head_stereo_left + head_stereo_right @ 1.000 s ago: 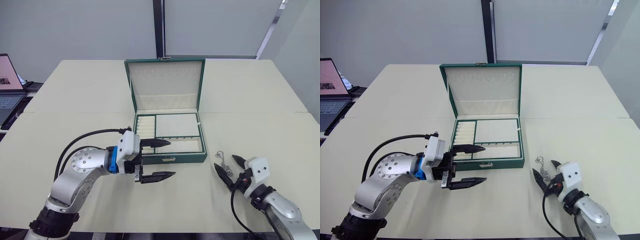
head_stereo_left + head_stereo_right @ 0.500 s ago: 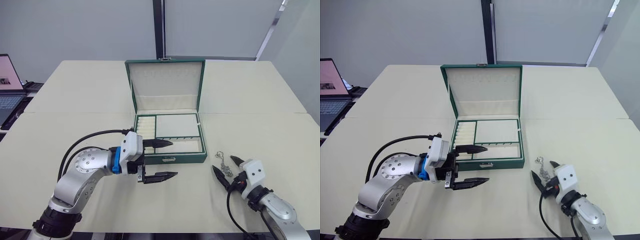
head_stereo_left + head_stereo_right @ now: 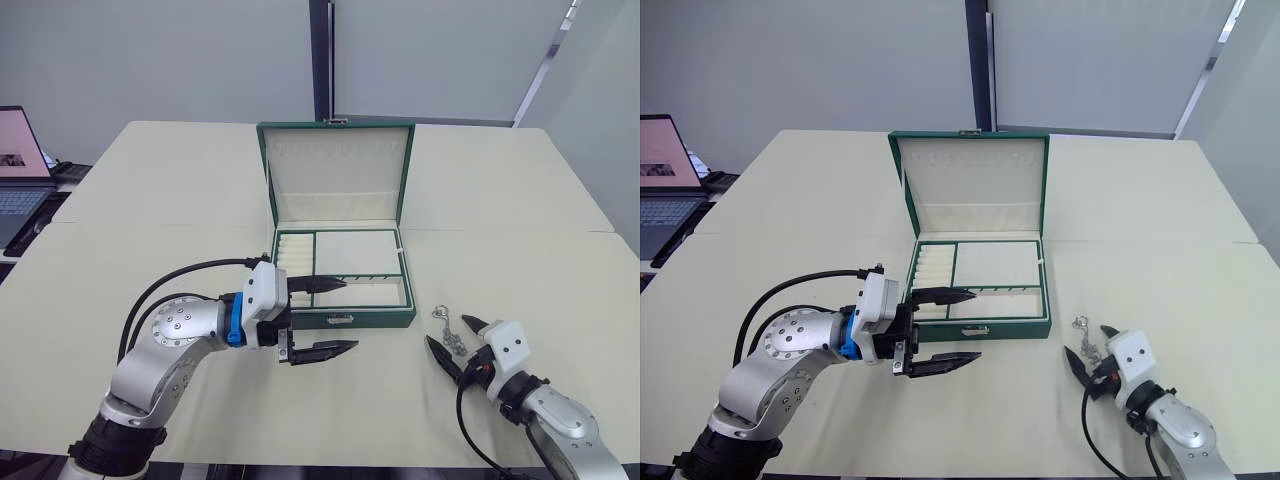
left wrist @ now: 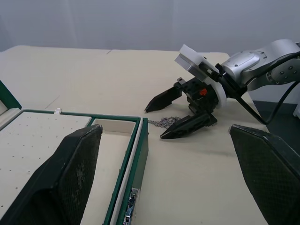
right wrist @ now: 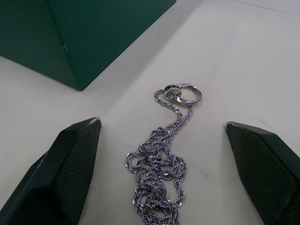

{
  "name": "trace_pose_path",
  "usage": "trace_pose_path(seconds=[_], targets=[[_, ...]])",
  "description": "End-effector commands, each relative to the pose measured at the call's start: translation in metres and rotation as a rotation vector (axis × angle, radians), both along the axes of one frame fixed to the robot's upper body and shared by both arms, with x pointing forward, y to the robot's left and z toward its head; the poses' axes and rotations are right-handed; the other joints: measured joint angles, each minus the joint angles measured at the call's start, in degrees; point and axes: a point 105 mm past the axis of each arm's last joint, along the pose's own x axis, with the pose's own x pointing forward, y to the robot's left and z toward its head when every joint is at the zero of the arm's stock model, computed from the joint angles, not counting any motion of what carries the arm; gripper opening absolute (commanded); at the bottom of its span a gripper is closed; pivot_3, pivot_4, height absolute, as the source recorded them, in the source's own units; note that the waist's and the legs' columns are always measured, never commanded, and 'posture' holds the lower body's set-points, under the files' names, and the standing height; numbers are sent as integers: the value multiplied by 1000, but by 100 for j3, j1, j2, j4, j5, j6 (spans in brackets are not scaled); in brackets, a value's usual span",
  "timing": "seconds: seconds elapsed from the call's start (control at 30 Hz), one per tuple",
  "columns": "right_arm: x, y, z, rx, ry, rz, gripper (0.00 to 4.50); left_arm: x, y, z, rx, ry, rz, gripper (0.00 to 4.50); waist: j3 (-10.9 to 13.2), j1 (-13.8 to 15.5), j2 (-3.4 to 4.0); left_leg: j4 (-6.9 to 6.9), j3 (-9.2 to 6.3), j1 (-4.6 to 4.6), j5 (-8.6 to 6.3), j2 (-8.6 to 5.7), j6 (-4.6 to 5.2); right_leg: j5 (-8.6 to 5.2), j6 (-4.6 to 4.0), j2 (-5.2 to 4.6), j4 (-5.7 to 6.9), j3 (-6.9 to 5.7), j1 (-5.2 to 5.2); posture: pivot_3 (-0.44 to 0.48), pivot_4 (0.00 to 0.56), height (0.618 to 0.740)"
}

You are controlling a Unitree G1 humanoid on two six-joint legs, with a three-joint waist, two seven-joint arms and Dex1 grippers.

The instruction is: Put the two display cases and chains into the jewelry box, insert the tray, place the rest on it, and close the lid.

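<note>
I read this as the late part of the job: the tray (image 3: 343, 266) already sits inside the jewelry box (image 3: 345, 318) at frame centre, so what is left is placing the remaining piece on it and shutting the lid (image 3: 335, 178), which stands upright at upper centre. The remaining piece I can see is one silver chain (image 3: 449, 331), lying loose on the desk (image 3: 150, 200) at lower right of the head view, just beside the box's right front corner. My right gripper (image 3: 455, 342) is spread wide with the chain between its fingers; in the right wrist view the chain (image 5: 165, 165) lies in a heap on the desk with a small ring at its far end, and neither finger touches it. My left gripper (image 3: 322, 316) is also open and empty at lower centre, one finger over the box's front edge, the other in front of the clasp. Next move, as I judge it: lower the right gripper and close on the bunched part of the chain, not the thin end, then carry it over the tray. Hard to tell: whether the display cases and other chains lie under the tray, since the tray hides the box's compartments. The chain's near end is cut off at the edge of the wrist view.
</note>
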Motion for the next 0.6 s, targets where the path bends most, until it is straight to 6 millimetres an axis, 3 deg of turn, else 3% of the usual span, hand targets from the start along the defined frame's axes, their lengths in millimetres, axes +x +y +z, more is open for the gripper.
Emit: trace_pose_path(seconds=[0.03,0.23,0.47,0.6], targets=[[-21,-11,-45,-26,196,-19,4468,-4,-4,8,-16,-35,-14,4500,-9,0,-6,0,-1,1,0,0,0,0,0,0,0,-1,1,0,150,740],[-25,-18,-56,-46,222,-27,4468,-4,-5,9,-20,-35,-10,4500,-51,8,-26,0,-4,4,-2,-1,3,0,0,0,-2,-3,7,0,150,740],[-24,-18,-59,-16,228,-35,2803,-2,-6,10,-25,-36,-4,4500,-55,11,-31,-8,-25,60,-8,-3,13,-3,-3,1,-30,-15,79,0,150,740],[-22,-17,-58,-14,227,-33,2193,-1,-6,10,-28,-36,-2,4500,-57,12,-34,-16,-28,84,-10,-6,15,-4,-4,1,-39,-12,101,0,150,740]])
